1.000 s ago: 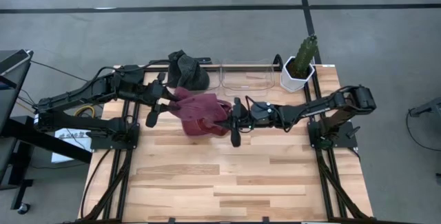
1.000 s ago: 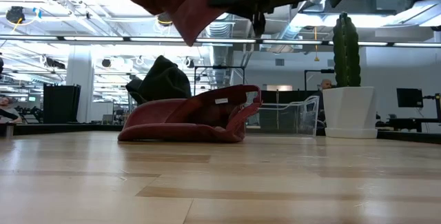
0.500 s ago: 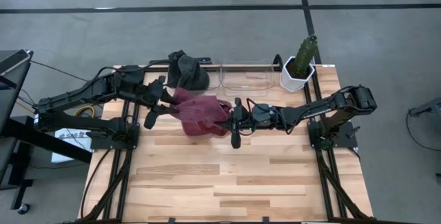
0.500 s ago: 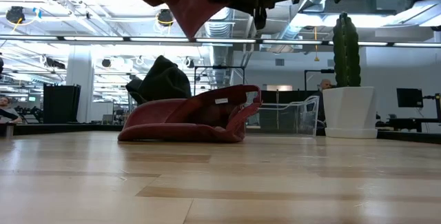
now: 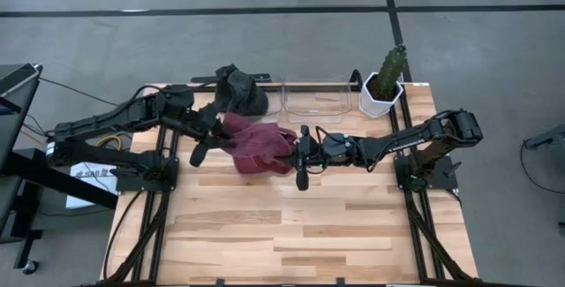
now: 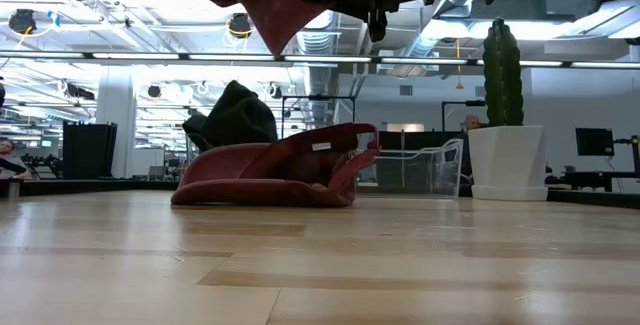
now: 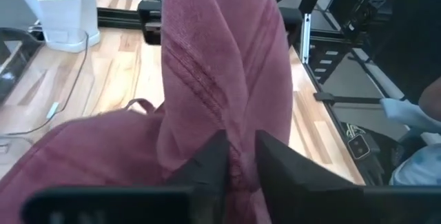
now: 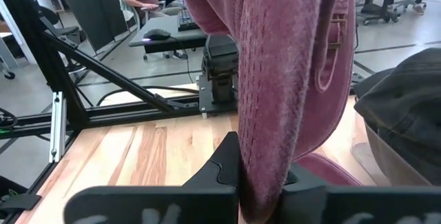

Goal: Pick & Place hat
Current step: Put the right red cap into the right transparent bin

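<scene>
Wooden bench (image 5: 300,234), grey floor. Two maroon hats: both grippers (image 5: 218,133) (image 5: 296,153) pinch one hat (image 5: 256,144); another (image 6: 275,170) lies below.

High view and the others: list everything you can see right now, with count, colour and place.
Held hat: one, maroon, lifted above the table between both pincers.
Second hat: one, maroon, lying on the table under the held one.
Dark hat: one, black, far edge of the table.
Bins: two, clear, side by side at the far edge, the left one at the dark hat.
Cactus: one, green, in a white pot, far right corner.
Table: one, light wood.
Left pincer: closing on the held hat.
Right pincer: shut on the held hat.
</scene>
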Tool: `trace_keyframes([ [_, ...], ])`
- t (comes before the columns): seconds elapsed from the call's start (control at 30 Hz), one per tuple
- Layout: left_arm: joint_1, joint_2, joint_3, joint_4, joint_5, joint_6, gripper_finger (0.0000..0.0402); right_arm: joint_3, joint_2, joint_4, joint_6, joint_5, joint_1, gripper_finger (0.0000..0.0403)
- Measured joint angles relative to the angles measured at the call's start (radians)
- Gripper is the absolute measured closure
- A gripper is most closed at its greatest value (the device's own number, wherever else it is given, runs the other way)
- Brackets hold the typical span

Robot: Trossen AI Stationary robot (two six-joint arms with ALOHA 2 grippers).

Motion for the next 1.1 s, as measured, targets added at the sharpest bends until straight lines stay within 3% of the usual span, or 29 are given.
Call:
trace_keyframes([
  [0.13, -0.022, 0.01, 0.0, 0.041, 0.0, -0.004, 0.0377, 0.0, 0.0, -0.009, 0.003, 0.0, 0.0, 0.0398],
  [0.47, -0.075, 0.01, 0.0, 0.063, -0.031, -0.022, 0.0376, 0.0, 0.0, -0.075, 0.057, 0.018, 0.0, 0.0363],
  [0.87, -0.141, 0.01, 0.0, 0.131, -0.032, -0.074, 0.0374, 0.0, 0.0, -0.233, 0.092, 0.023, 0.0, 0.0239],
  [1.1, -0.172, 0.01, 0.0, 0.14, -0.064, -0.101, 0.0373, 0.0, 0.0, -0.239, 0.127, 0.023, 0.0, 0.0162],
])
